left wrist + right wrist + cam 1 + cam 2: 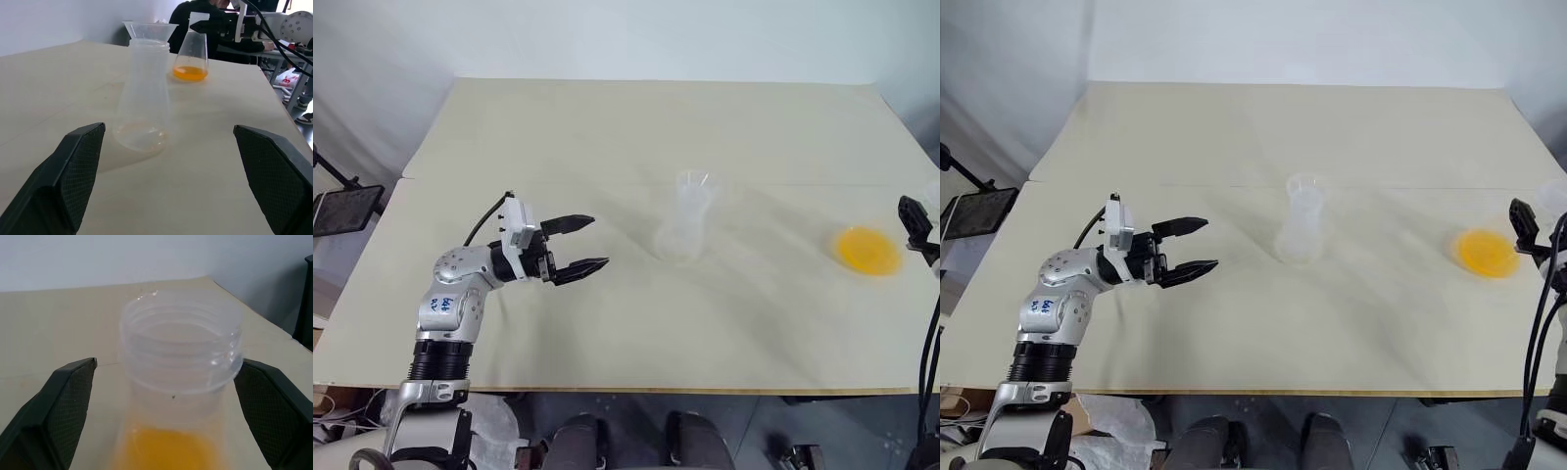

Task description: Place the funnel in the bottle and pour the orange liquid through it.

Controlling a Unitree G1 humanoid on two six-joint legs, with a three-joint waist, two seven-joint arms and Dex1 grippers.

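Where the table [607, 137] lies, one bottle [683, 233], one funnel [697, 183], one flask [867, 251].

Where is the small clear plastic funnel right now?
The small clear plastic funnel sits in the neck of the frosted-white flask-shaped bottle near the middle of the beige table, between the open left gripper and the orange liquid.

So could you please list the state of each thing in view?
Small clear plastic funnel: seated in the bottle's neck.
Frosted-white flask-shaped plastic bottle: upright, empty.
Clear flask with orange liquid: upright, unheld.
Left tool: open, empty.
Right tool: open around that flask's neck.
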